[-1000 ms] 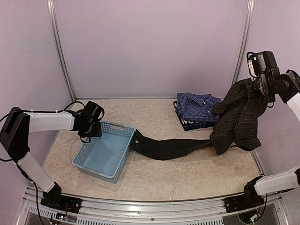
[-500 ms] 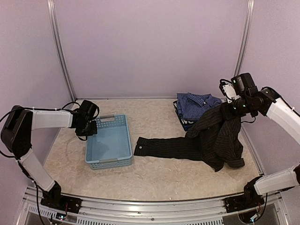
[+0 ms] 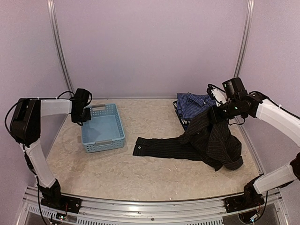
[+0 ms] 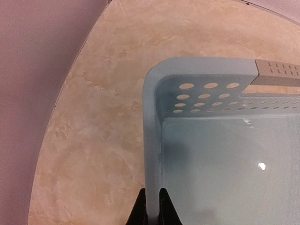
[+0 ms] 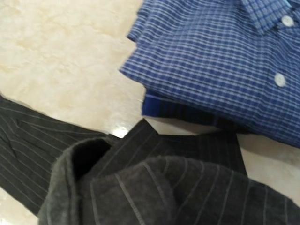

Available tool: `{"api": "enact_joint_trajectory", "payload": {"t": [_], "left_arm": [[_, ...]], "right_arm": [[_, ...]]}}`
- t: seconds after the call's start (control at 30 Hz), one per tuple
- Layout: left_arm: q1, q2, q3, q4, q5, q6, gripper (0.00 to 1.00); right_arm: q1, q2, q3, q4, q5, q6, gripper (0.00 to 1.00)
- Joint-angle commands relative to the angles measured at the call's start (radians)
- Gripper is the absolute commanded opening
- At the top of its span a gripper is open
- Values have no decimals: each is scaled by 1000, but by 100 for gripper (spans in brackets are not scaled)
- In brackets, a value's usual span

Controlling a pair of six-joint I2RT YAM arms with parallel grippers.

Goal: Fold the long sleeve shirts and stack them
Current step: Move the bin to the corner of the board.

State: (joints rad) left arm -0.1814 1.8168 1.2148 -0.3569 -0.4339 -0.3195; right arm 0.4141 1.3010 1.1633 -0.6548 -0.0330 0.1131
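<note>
The black pinstriped shirt lies crumpled on the table toward 3 o'clock from its centre. One sleeve is stretched flat toward 9 o'clock. The shirt's upper edge rises in a bunch to the right gripper, which is clamped on that cloth well above the tabletop. Just beyond it, at about 1 o'clock, the blue checked shirt sits folded, its white buttons facing up. In the right wrist view the black cloth laps against the folded shirt's near edge.

The right arm reaches in from the 3 o'clock side, forearm sloping down and wrist bent toward the pile.

The left arm stretches level along the 9 o'clock side. The left gripper points down onto the light blue plastic basket. In the left wrist view its fingers pinch the basket's side wall near a corner, one inside and one outside.
</note>
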Motion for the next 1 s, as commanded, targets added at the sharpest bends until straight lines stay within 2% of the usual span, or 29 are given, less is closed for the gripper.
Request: {"api": "enact_joint_trajectory", "payload": {"t": [0.0,0.17,0.3,0.43,0.6,0.7,0.83,0.97], "left_arm": [[56,111,94,-42,-117,99,4],[117,216,189,-25,-98,151,11],[150,274,292,-46,-123,173,23],[208,293,339,-48,-142,171,42],[279,290,368,-82,-115,104,52],[240,194,276,-10,-80,95,57],[115,31,150,77,-33,77,78],[-15,-81,59,73,-64,42,82]], "right_arm": [[13,14,-23,66,-53,-10,0],[15,22,-30,76,-64,-8,0],[20,25,-33,79,-66,1,0],[22,18,-37,80,-62,11,0],[30,29,-32,82,-73,20,0],[36,41,-30,88,-72,23,0],[45,59,-31,107,-82,31,0],[53,75,-31,119,-93,30,0]]}}
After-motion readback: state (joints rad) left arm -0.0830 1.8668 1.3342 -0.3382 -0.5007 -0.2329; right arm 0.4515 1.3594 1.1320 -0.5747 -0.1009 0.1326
